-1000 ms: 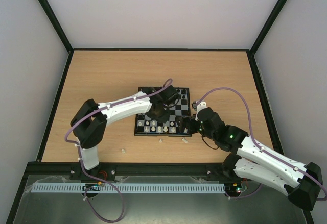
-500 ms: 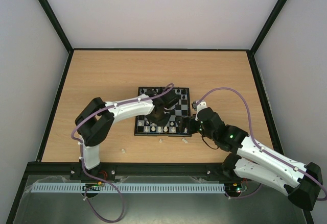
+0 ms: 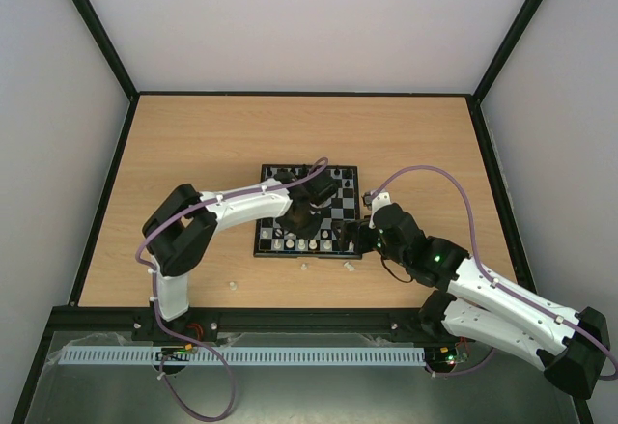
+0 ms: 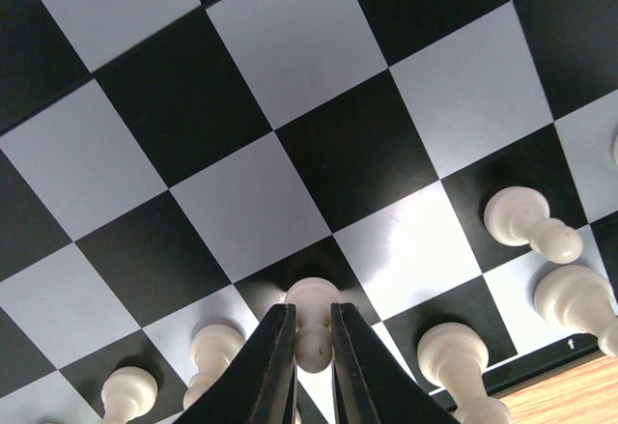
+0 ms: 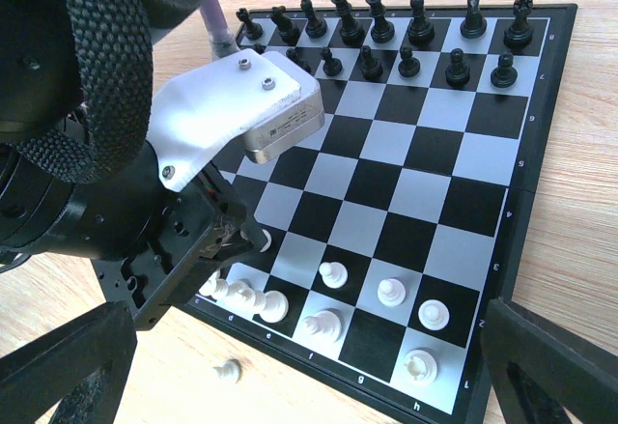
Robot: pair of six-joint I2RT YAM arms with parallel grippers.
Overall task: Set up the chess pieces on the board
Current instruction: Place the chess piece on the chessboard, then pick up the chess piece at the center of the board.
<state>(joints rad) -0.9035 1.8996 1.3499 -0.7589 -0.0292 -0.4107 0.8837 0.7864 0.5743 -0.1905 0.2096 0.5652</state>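
1. The left gripper (image 4: 311, 310) has its jaws clamped on a white pawn (image 4: 311, 294), low over a dark square near the white side of the board (image 4: 290, 38).
2. The neighbouring white pieces (image 4: 214, 347) stand close, so opening fingers may knock one over.
3. An off-centre release could tip the pawn.
4. The right gripper (image 5: 309, 366) waits by the board's near edge, jaws wide apart and empty; drifting inward would nudge the board.
5. Whether the pawn's base touches the square is hidden.
6. The left arm (image 3: 241, 207) covers several squares from above.
7. A loose white piece (image 5: 227, 371) on the table looks like a pawn.

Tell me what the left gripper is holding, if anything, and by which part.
The left gripper pinches a white chess piece by its upper part, near the head. Its base is outside the fingers.
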